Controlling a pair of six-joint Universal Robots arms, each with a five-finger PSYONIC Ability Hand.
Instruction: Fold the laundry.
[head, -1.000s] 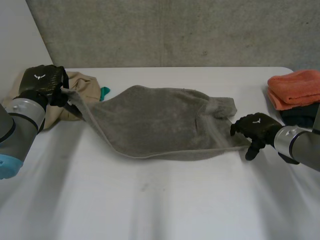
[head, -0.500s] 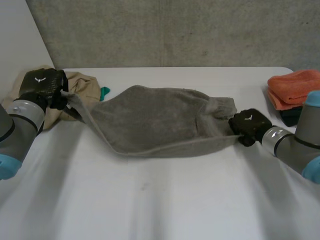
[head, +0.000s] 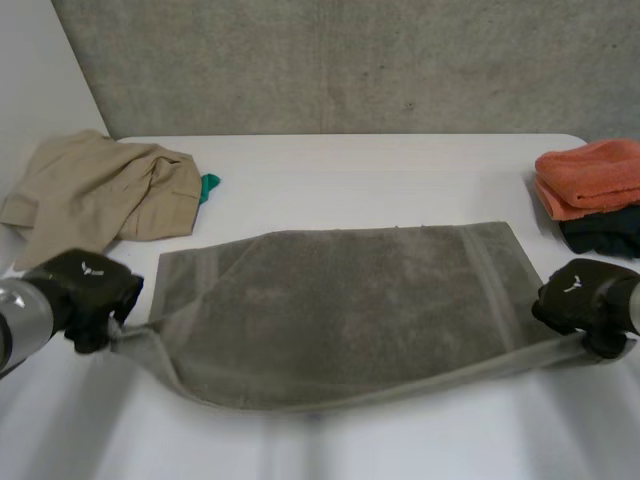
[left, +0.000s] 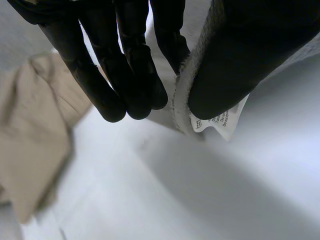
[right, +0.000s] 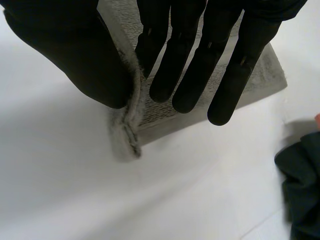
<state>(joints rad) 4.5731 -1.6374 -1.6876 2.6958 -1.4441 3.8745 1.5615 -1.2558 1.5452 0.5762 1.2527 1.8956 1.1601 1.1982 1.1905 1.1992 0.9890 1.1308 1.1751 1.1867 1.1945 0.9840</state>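
Grey towel (head: 340, 310) lies spread on your worktop (head: 380, 170), near edge raised, your left hand (head: 88, 290) pinching its near left corner and your right hand (head: 580, 300) pinching its near right corner.

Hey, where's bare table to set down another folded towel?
Free: the far table strip beyond the grey towel, between the beige garment and the orange towel. Crowded: the middle, where the left hand and right hand pinch that towel's near corners.
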